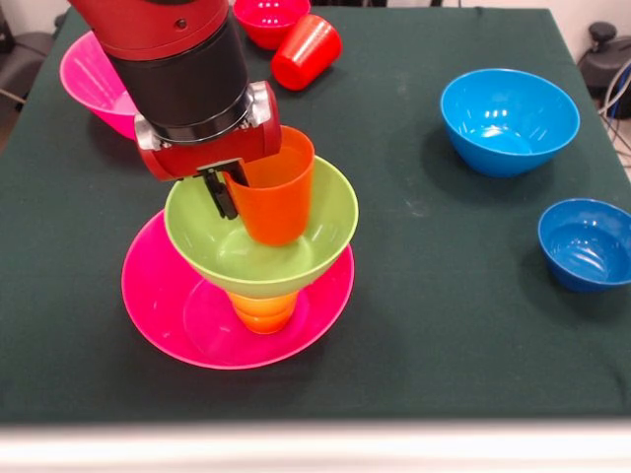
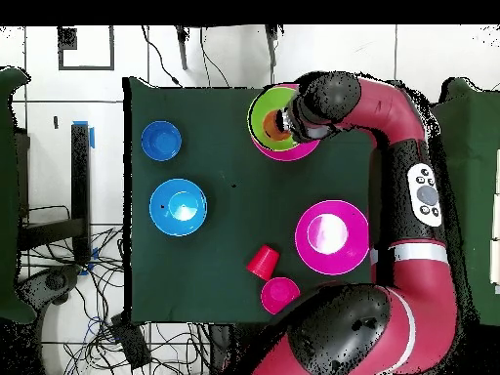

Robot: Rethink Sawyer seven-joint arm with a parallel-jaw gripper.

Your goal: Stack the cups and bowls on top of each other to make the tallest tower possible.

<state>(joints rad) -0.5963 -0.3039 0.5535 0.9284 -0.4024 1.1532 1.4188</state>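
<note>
Orange cup (image 1: pixel 277 197): is upright in the green bowl (image 1: pixel 296 246), its rim at the gripper (image 1: pixel 225 193); one dark finger (image 1: pixel 221 194) lies against its outer wall on the picture's left side.
Tower (image 1: pixel 256 266): wide pink bowl (image 1: pixel 177 315) on the table (image 1: pixel 444 325), yellow-orange cup (image 1: pixel 262 310) on it, green bowl on that cup, orange cup inside that bowl.
Edges: in the front view the tower stands near the table's front edge, left of centre; in the overhead view it sits at the far edge.
Open room: bare cloth lies between the tower and the light blue bowl (image 1: pixel 509 120); the small dark blue bowl (image 1: pixel 588 242) sits well apart near the right edge.
Others: a second pink bowl (image 1: pixel 91 81) just behind the arm; a red cup (image 1: pixel 306 51) on its side, touching a small red bowl (image 1: pixel 270 20).
Fingers: only one shows, touching the cup; whether they clamp it cannot be told.
</note>
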